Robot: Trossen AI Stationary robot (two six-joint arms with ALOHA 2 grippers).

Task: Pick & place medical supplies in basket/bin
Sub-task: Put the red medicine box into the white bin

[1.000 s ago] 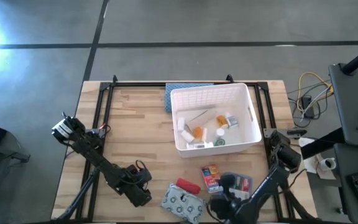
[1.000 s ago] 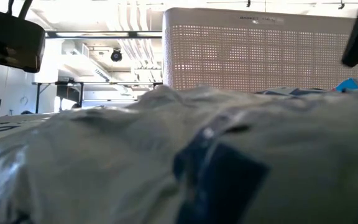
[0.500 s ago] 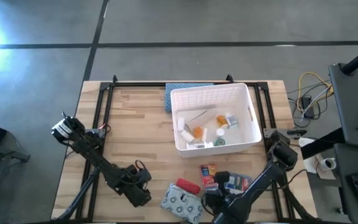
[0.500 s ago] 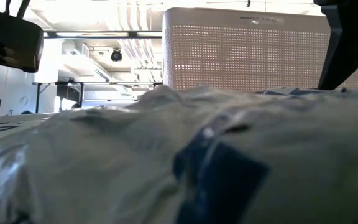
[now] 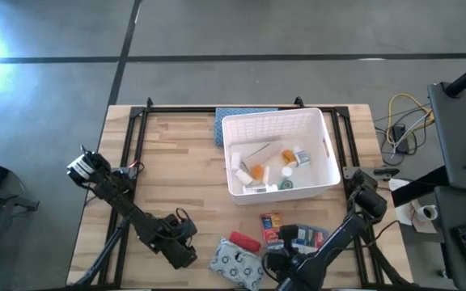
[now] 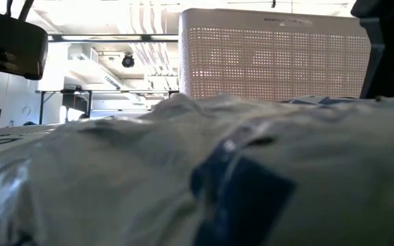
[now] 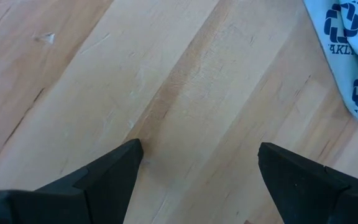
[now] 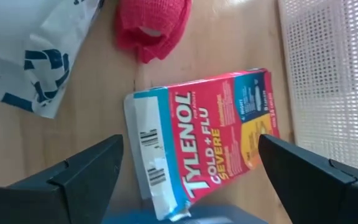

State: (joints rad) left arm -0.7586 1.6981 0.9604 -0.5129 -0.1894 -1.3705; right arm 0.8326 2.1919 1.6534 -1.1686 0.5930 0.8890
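Fingers spread wide, your right gripper (image 8: 188, 180) hovers over the red Tylenol box (image 8: 207, 146) lying on the counter (image 5: 176, 162) just beside the white bin (image 5: 280, 153); descend off-centre and the box may skid into the red roll (image 8: 151, 25).

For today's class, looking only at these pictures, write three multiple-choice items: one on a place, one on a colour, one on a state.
1. Where is the Tylenol box?
A. on the table beside the bin
B. inside the bin
C. on the floor

2. What colour is the wrap roll beside it?
A. green
B. red
C. yellow

3. How do the right gripper fingers stand?
A. shut on the box
B. shut and empty
C. open

Key: 1 A, it lies on wood outside the bin; 2 B, the right wrist view shows it red; 3 C, the fingers stand wide apart.
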